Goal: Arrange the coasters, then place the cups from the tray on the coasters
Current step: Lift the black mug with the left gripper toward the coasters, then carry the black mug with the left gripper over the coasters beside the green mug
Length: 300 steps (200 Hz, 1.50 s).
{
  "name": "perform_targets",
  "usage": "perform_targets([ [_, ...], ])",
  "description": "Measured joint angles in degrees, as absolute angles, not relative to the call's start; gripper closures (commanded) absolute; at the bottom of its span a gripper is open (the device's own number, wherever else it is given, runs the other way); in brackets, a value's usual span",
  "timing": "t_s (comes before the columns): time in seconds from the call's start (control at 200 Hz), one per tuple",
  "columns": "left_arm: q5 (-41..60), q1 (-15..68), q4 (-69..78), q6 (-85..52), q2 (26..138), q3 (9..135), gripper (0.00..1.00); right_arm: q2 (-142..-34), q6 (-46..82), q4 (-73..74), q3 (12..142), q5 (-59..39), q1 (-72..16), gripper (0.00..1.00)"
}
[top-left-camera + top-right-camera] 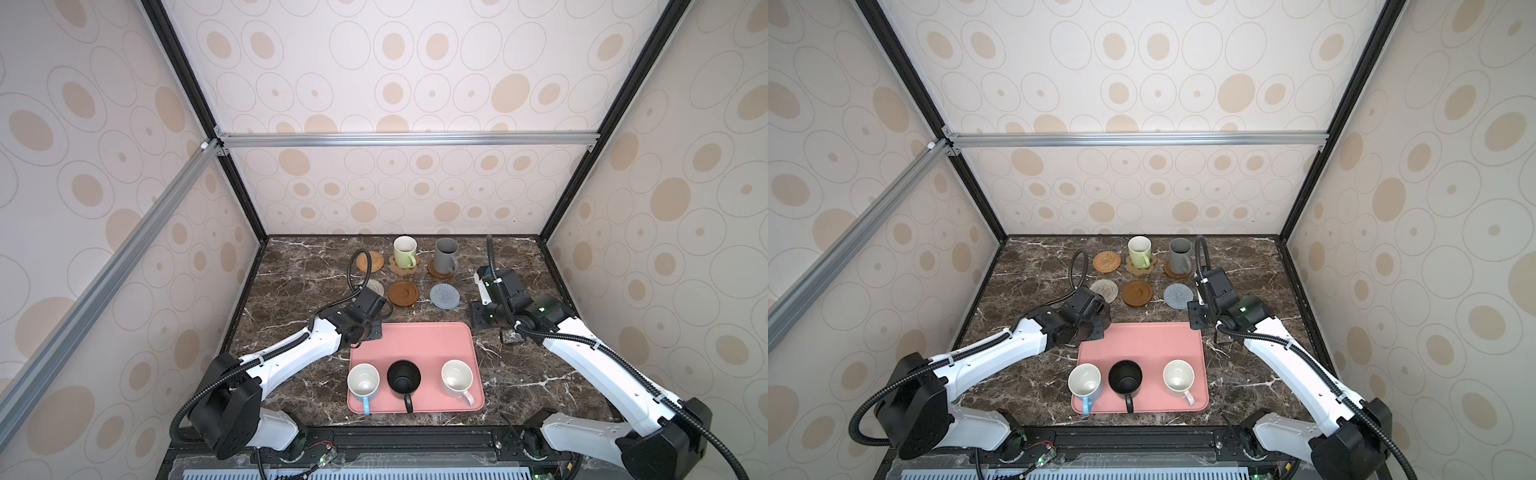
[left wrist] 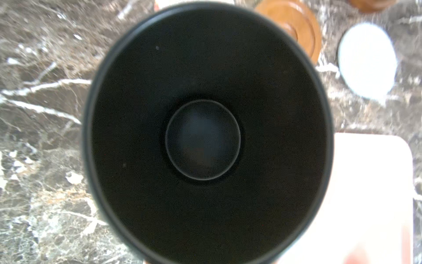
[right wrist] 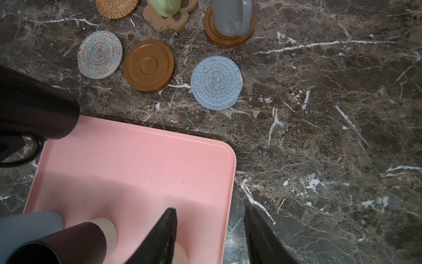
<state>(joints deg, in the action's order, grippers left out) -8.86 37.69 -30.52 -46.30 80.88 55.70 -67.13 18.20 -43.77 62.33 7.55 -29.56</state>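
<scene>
A black mug point(image 3: 34, 107) is gripped by the left jaws, which are closed tight on it. The exact point of grip is hidden, and only the mug's dark inside is seen in the left wrist view. The mug is held at the far left corner of the pink tray point(image 1: 415, 345); whether it touches the tray cannot be told. Just beyond these jaws the beige woven coaster point(image 1: 377, 286) is seen, partly covered by the cable of the left arm point(image 1: 291, 357). An empty wooden coaster point(image 1: 402, 293) is laid beside it, and the rattan coaster point(image 1: 370, 261) further out.

The right jaws are spread apart with nothing between them and are pointed down at the tray's far right corner. The grey-blue coaster point(image 3: 217, 82) is laid bare just ahead of them. Further beyond, the grey mug point(image 1: 446, 253) is set on the other wooden coaster point(image 1: 440, 272), and the light green mug point(image 1: 405, 251) on the paw-shaped coaster point(image 1: 402, 271).

Behind both pairs of jaws, three mugs are stood along the tray's near edge: the light blue mug point(image 1: 363, 380), a second black mug point(image 1: 403, 376) and the pink mug point(image 1: 457, 376). Everything is borne by the dark marble surface point(image 1: 291, 270).
</scene>
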Motion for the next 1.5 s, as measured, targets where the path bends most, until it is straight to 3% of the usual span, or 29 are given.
perform_targets([
  [0.655, -11.1, 27.2, -31.8, -43.9, 100.8, 79.0, 0.86, -59.9, 17.4, -47.2, 57.6, 5.7, -29.6, 0.49],
  [1.501, -15.4, 24.5, -42.9, -43.0, 137.3, 127.3, 0.87, -51.9, 17.3, -53.3, 55.3, 4.5, -29.6, 0.48],
])
